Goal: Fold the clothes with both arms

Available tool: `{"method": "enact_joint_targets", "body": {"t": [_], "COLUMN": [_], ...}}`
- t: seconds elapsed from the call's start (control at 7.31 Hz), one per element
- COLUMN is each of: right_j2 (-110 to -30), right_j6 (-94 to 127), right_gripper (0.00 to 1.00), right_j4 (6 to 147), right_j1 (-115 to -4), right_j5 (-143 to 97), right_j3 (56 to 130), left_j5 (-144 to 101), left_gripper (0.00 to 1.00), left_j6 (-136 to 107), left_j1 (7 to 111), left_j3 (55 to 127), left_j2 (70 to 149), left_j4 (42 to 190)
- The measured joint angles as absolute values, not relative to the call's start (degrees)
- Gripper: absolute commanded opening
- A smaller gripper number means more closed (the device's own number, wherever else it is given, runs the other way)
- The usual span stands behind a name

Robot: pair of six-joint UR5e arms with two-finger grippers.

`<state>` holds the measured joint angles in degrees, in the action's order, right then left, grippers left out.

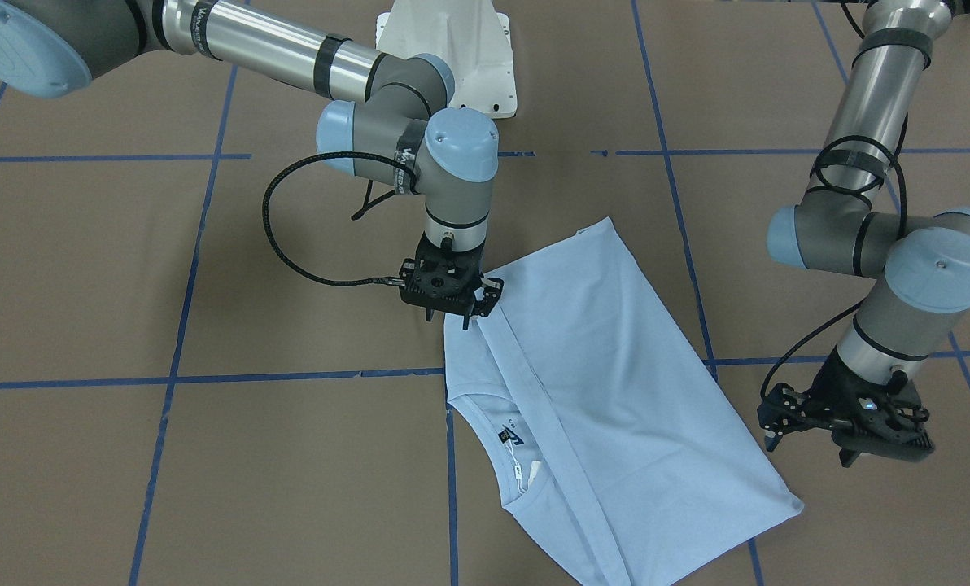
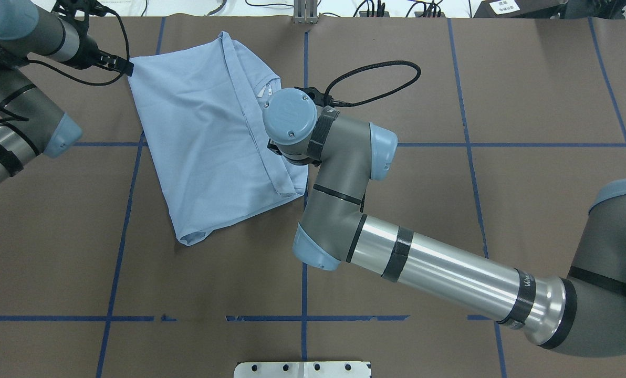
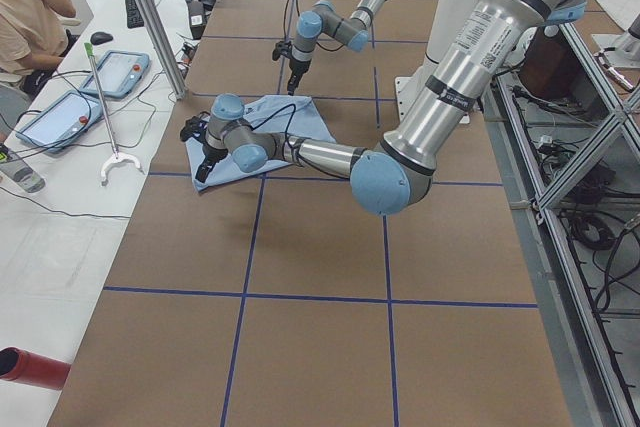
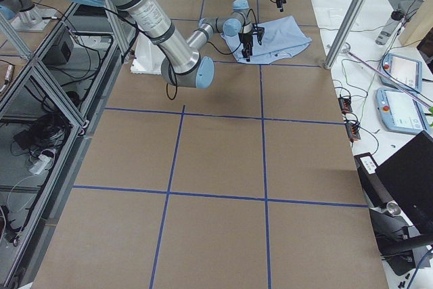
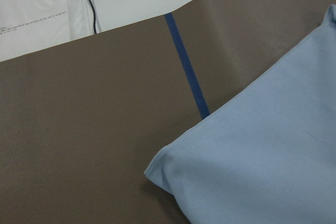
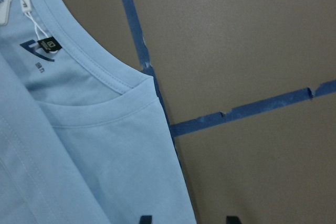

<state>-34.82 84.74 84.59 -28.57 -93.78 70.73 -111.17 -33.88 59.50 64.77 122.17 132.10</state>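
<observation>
The light blue T-shirt (image 1: 615, 366) lies partly folded on the brown table, collar toward the operators' side, with its dark label (image 1: 511, 437) and white tag (image 6: 23, 3) showing. Its chest print is hidden. My right gripper (image 1: 473, 313) stands at the shirt's edge nearest the robot's right; its wrist view shows two fingertips apart, one over the cloth (image 6: 94, 156) and one over the table, clamping nothing. My left gripper (image 1: 806, 452) hovers open beside the shirt's far corner (image 5: 157, 169), apart from it. In the overhead view the right wrist hides its gripper above the shirt (image 2: 208, 131).
Blue tape lines (image 1: 290, 378) grid the brown table. The white pedestal base (image 1: 452, 49) stands at the robot's edge. Beyond the far edge is a white desk with tablets (image 3: 60, 117), a metal post (image 3: 150, 17) and a seated person (image 3: 30, 17).
</observation>
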Motion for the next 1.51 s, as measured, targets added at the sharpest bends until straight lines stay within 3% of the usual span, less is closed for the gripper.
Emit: {"method": "enact_joint_targets", "body": {"t": [0.82, 1.51], "right_j2": [-34.65, -34.64], "right_j6": [84.71, 84.73], "right_gripper": [0.44, 0.43], "right_j4": [82.04, 82.0], "right_j1": [-27.29, -27.16], "right_j5": [-91.77, -91.76], "right_j3": [68.22, 68.2], "left_j5": [-111.18, -111.18], "left_gripper": [1.0, 1.0], "left_j6": [-33.93, -33.92], "left_j1": [59.5, 59.5], "left_j3": [64.86, 64.86], "left_j2": [121.99, 121.87], "left_j4": [132.18, 132.19]}}
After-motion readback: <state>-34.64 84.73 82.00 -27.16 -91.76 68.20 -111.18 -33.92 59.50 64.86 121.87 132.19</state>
